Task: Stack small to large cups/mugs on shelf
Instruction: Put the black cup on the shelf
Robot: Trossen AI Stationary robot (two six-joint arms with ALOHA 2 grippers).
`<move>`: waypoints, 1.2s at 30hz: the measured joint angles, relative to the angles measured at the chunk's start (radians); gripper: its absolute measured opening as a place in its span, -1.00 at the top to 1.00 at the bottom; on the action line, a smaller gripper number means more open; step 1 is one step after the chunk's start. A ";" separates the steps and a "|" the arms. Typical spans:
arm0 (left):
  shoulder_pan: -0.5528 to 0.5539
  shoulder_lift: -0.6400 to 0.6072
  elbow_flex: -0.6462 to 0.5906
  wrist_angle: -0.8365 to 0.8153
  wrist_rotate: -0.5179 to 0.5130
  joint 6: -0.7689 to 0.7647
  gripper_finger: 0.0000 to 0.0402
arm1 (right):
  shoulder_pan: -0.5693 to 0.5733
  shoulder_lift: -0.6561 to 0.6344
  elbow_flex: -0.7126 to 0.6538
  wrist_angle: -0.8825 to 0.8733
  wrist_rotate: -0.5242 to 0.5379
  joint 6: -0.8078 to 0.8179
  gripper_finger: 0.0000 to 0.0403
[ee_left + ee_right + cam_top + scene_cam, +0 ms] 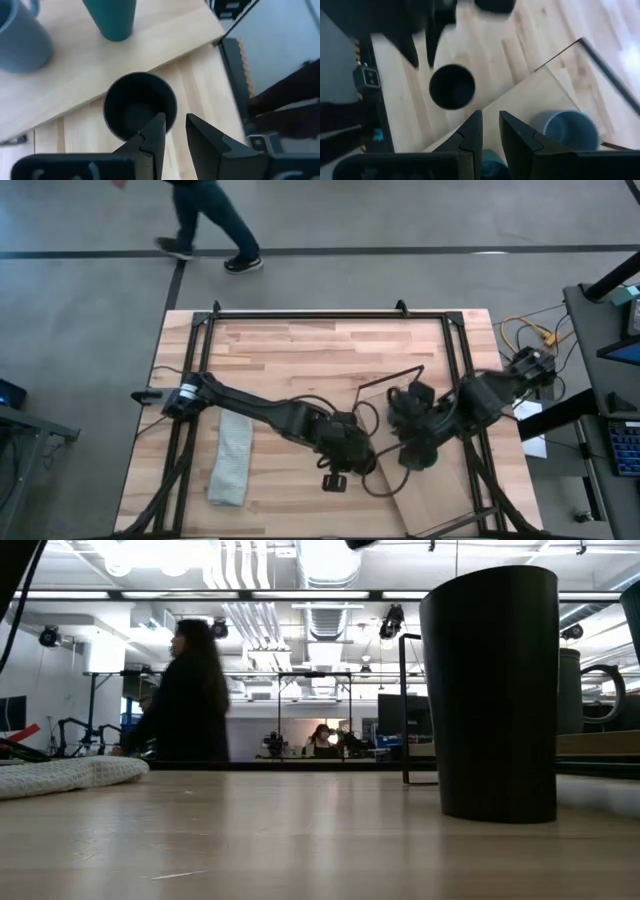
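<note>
The black cup (140, 107) is standing upright on the tabletop (300, 350), just beside the edge of the pale shelf (75, 70), not on it. The teal cup (112, 17) and blue-grey mug (20, 40) are sitting on the shelf (near each other). The left gripper (172, 130) is hovering over the black cup's rim, fingers slightly parted, grasping nothing. The right gripper (490, 131) is hanging above the shelf, also parted and empty. A folded cloth (232, 460) is lying well apart from the cup.

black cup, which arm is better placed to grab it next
Probably left. The left gripper hangs right over the black cup, fingers well above its rim, on the tabletop beside the shelf. The right gripper sits over the shelf, cup farther off.
</note>
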 joint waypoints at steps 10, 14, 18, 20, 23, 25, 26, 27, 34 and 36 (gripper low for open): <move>0.005 -0.164 -0.002 -0.297 -0.190 -0.089 0.68 | 0.004 0.064 -0.082 0.084 -0.086 -0.035 0.71; 0.018 -0.217 -0.002 -0.375 -0.258 -0.089 0.68 | 0.009 0.064 -0.111 0.245 -0.143 -0.064 0.71; 0.045 -0.261 -0.002 -0.396 -0.270 -0.136 0.68 | 0.011 0.064 -0.123 0.354 -0.154 -0.063 0.71; 0.055 -0.281 -0.002 -0.394 -0.270 -0.138 0.68 | 0.011 0.063 -0.140 0.402 -0.152 -0.048 0.71; 0.060 -0.303 -0.002 -0.395 -0.270 -0.137 0.68 | 0.011 0.064 -0.182 0.442 -0.151 -0.006 0.71; 0.060 -0.315 -0.002 -0.395 -0.270 -0.137 0.68 | 0.011 0.063 -0.222 0.459 -0.151 0.033 0.71; 0.060 -0.318 -0.002 -0.394 -0.270 -0.137 0.68 | 0.011 0.063 -0.246 0.469 -0.151 0.052 0.71; 0.060 -0.325 -0.002 -0.394 -0.270 -0.137 0.68 | 0.011 0.063 -0.271 0.475 -0.151 0.068 0.71; 0.060 -0.348 -0.006 -0.394 -0.270 -0.103 0.68 | 0.011 0.065 -0.378 0.648 -0.151 0.105 0.71; 0.060 -0.349 -0.006 -0.394 -0.270 -0.102 0.68 | 0.011 0.065 -0.396 0.682 -0.154 0.105 0.71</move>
